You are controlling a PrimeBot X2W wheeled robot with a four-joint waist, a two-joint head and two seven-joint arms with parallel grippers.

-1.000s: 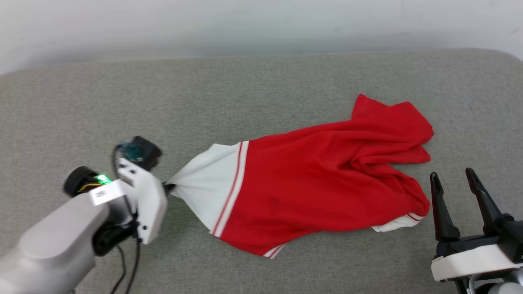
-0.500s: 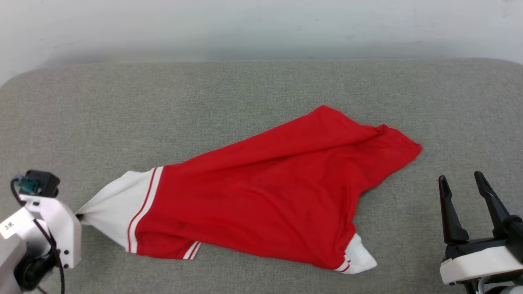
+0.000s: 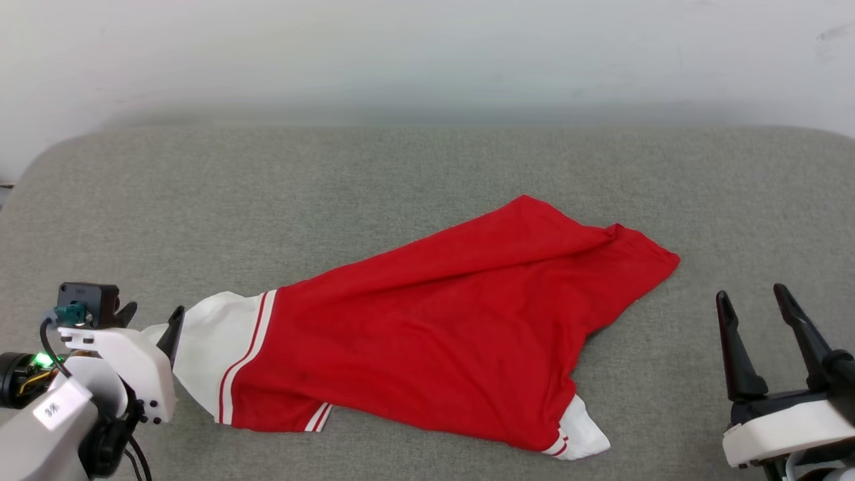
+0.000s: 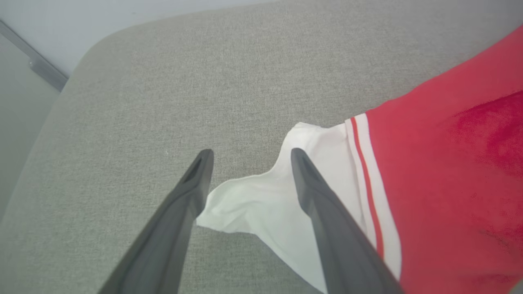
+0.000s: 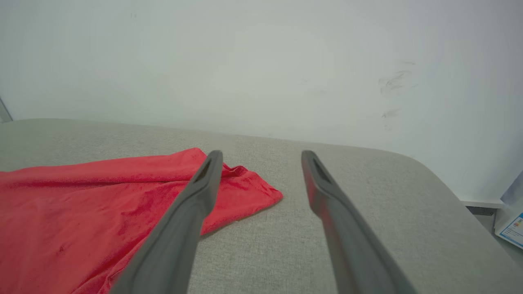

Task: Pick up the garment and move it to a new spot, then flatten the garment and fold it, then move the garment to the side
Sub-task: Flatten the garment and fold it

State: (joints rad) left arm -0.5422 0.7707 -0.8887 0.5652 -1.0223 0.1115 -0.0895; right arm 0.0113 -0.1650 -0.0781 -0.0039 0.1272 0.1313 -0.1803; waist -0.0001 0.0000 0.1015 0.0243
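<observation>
The garment (image 3: 454, 334), a red jersey, lies stretched out and wrinkled across the grey cushioned surface (image 3: 334, 187). One white sleeve (image 3: 207, 347) with red stripes points left, and another white cuff (image 3: 584, 434) peeks out at the front right. Its letters and number are hidden. My left gripper (image 3: 152, 321) stands open at the left sleeve. In the left wrist view the sleeve's tip (image 4: 261, 200) lies slack between the spread fingers of that gripper (image 4: 251, 153). My right gripper (image 3: 749, 292) is open and holds nothing, just right of the red hem (image 5: 245, 188).
A pale wall (image 3: 427, 60) runs behind the surface. The surface rounds off at its left corner (image 4: 81, 69) and at its right end (image 5: 441, 179). A white item with a blue label (image 5: 510, 228) sits beyond the right end.
My left gripper dragged the garment leftward by its white sleeve, then opened and let the sleeve go. The head view has shifted. The right gripper has stayed open.
</observation>
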